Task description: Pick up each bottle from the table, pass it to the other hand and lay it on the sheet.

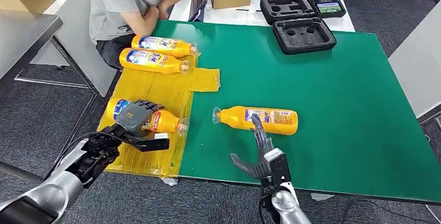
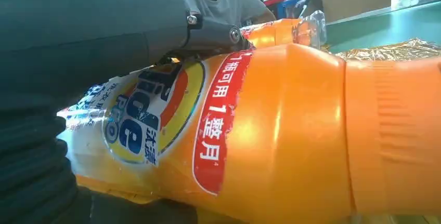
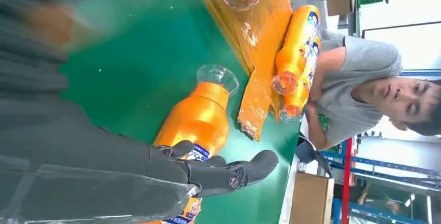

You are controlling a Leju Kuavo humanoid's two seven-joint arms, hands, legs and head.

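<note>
Green felt-topped table point(image 1: 353, 109): broad bare stretch right of the lone orange plastic bottle point(image 1: 257, 120); black foam-lined case point(image 1: 297, 20) blocks the far edge; yellow crinkled plastic sheet point(image 1: 156, 91): two bottles at its far end, one near end, open strip between; seated person in grey shirt point(image 1: 122, 3) beyond.

Hidden and cut-off parts
Left hand point(image 1: 136, 119) covers the middle of the near bottle point(image 1: 167, 122) on the sheet; right fingers point(image 3: 229, 174) hide part of the counter bottle's point(image 3: 200, 117) label; the right wrist view's corner is blurred.
</note>
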